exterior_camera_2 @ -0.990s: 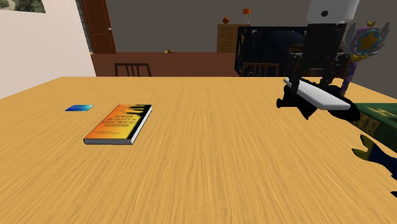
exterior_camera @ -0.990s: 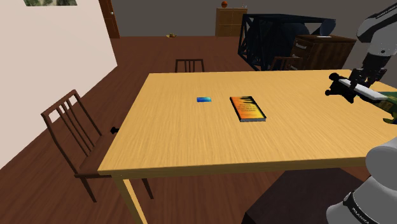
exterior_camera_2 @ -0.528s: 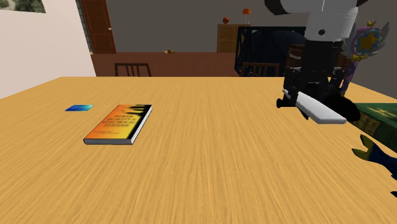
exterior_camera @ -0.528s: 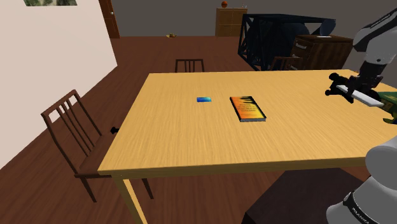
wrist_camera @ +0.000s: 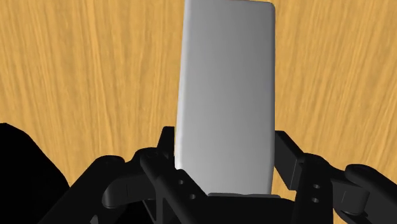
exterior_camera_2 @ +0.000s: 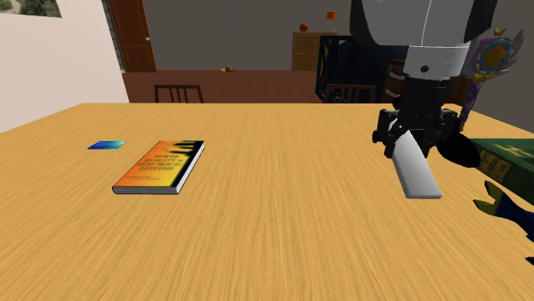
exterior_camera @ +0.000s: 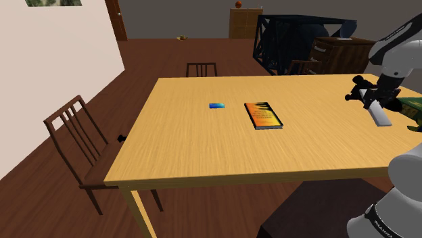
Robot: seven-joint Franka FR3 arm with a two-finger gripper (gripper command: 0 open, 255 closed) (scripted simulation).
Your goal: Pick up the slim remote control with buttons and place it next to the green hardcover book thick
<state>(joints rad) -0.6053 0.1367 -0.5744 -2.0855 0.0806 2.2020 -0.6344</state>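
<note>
Two fingers [wrist_camera: 286, 159] of the hand [wrist_camera: 224, 156] clasping a grey remote [wrist_camera: 226, 83], tilted over table [exterior_camera_2: 282, 197], near green book [exterior_camera_2: 507, 154]

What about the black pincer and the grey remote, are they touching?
Touching. In the wrist view the pincer has both black fingers pressed against the long edges of the grey remote, clasping it.

Arm [exterior_camera: 394, 49] comes in at the shoulder view's right edge, white links, dark joints, wrist pointing down. Jaws closed on the remote [wrist_camera: 226, 89]: black fingers [wrist_camera: 284, 156] clamp its near end, one per long side. The remote's free end slants down, away from the wrist.
</note>
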